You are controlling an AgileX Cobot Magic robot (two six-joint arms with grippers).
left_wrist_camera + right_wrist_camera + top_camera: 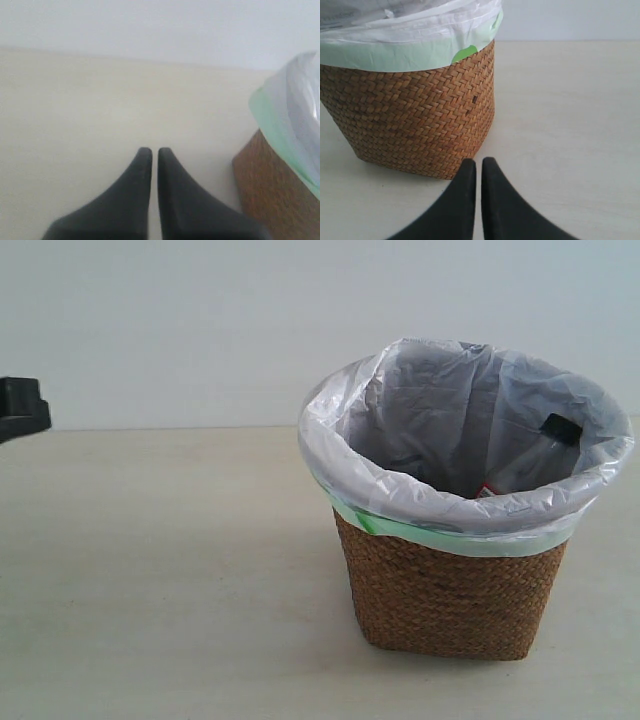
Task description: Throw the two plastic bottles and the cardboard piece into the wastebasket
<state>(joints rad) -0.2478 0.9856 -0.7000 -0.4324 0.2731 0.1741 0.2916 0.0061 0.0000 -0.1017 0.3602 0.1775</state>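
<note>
Left tool (151, 152) closed up, two dark fingers (125, 200) side by side with only a thin slit between the tips, nothing held. Pale counter (75, 125) spread out in front of it, with the basket (267, 192) just off to one side, not touching. Right tool (478, 162) the same: dark fingers (510, 210) together, thin slit, nothing between them. Pointed at the brown woven side of the basket (415, 120) and near it; touching or not, hard to tell. Weave tight, in a zigzag pattern.

Basket (450, 600) standing upright on the counter, toward the right in the exterior view. White bag (330, 450) folded out over the rim, with a green band (420, 535) below the fold. Bag crinkled and see-through white, opened wide at the top. Inside, one clear bottle (525, 465) leaning against the right side of the bag, black cap (561, 428) up near the rim, a bit of red label (486, 490) peeking just over the front edge. Rest of the inside hidden behind the front rim; impossible to tell more. Small black block (20, 408) at the far left edge of the exterior view, up above the counter, cut off, too little shown to say which part. Plain light wall (200, 330) behind it all.
</note>
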